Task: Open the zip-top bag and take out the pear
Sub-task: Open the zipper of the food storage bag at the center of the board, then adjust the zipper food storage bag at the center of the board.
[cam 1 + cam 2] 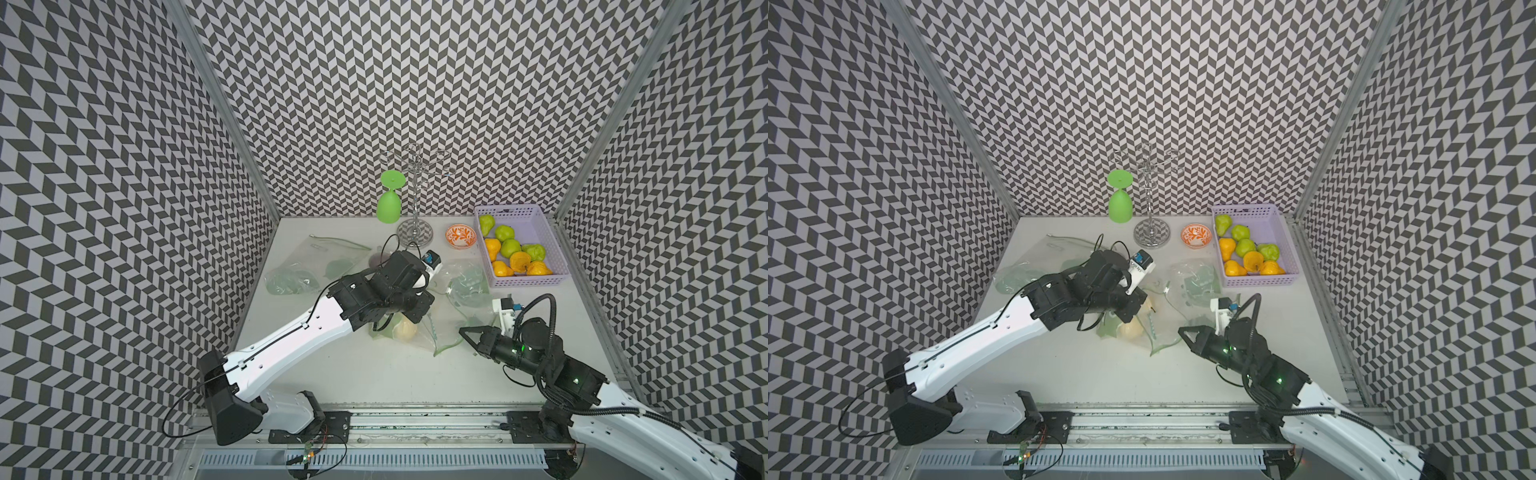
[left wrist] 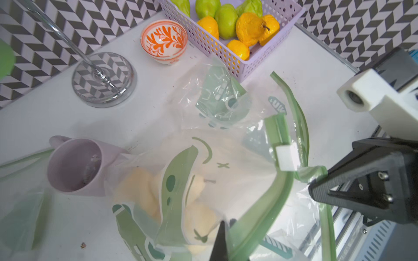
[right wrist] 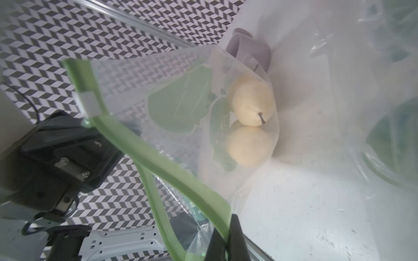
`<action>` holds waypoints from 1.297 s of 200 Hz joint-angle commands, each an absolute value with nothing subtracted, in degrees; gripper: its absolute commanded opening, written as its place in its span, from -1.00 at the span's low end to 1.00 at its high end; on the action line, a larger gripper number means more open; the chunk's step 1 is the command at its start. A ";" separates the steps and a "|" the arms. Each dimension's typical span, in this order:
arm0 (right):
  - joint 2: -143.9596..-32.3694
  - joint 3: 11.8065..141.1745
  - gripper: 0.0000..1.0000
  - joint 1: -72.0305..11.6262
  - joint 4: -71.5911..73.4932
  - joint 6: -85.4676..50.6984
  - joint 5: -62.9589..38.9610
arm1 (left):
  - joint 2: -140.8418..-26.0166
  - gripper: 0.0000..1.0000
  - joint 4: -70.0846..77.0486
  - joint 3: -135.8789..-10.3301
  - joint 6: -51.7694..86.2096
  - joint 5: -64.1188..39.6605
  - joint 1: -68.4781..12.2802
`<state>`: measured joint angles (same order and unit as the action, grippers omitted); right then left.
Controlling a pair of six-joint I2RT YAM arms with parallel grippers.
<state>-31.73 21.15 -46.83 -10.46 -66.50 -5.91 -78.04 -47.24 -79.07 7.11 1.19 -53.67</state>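
- Both sets of jaws are pressed shut, each on its own lip of the zip-top bag (image 2: 237, 158). The left jaws pinch the green zip strip (image 3: 181, 180) over the middle of the bench (image 1: 374, 374), and the right jaws nip the other lip just to the right.
- The mouth is parted below the white slider (image 2: 286, 158), while the track past the slider looks sealed.
- The pear (image 3: 251, 101) lies deep inside the bag at mid-bench, just under the left wrist in both top views. A second pale fruit (image 3: 248, 146) touches it on the near side.
- First risk: that film is thin and slick. Pull the lips apart too briskly and one could slide out of its pinch, and the mouth would flop shut.
- Second risk: pull upward rather than apart and the whole bag could lift. Both fruits would roll to the sealed bottom, further from reach.
- Third risk: the lilac mug (image 2: 74, 167) stands upright right against the bag's far-left edge. Dragging the bag that way could knock it.
- Also, an empty bag (image 1: 467, 286) is crumpled against this one on the right, and a reaching finger could snag the wrong plastic.
- Orientation: the pear lies on its side with its long axis flat along the bench, roughly left to right. Its stem (image 3: 262, 117) points right and a touch near, toward the parted mouth, and the broad end sits to the left.
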 commanded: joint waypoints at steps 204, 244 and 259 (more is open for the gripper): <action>-43.93 43.48 -1.00 -60.41 -17.74 -57.87 -9.81 | -77.94 -1.00 -40.56 -75.06 8.18 -9.13 -55.21; -47.97 40.98 -1.00 -64.15 -18.22 -60.65 -0.83 | -77.35 -1.00 -40.34 -75.06 8.51 -10.04 -55.28; -48.57 40.33 -1.00 -64.16 -17.66 -61.16 2.27 | -76.89 -1.00 -40.47 -75.15 8.54 -10.59 -55.28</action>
